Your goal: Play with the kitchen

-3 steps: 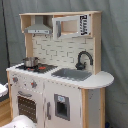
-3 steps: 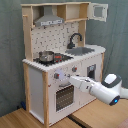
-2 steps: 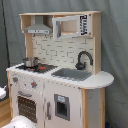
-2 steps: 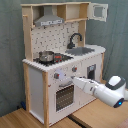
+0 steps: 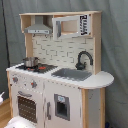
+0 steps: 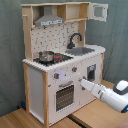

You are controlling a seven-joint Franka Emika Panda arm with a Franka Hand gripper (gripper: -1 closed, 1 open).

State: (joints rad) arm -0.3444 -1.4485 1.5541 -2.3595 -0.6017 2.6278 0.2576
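In the second exterior view the arm (image 6: pixel 107 94) shows as a chain of smooth, rounded white segments, glossy like moulded plastic, thick at the lower right and narrowing toward the front end. A dark grey to black band rings the joint near the thick end, and beside it sits a light blue patch on the housing. The narrow front part is white as well, and the pincer (image 6: pixel 83 83) at its tip is too blurred to make out in detail. No cables, screws or printed markings can be made out on the casing.
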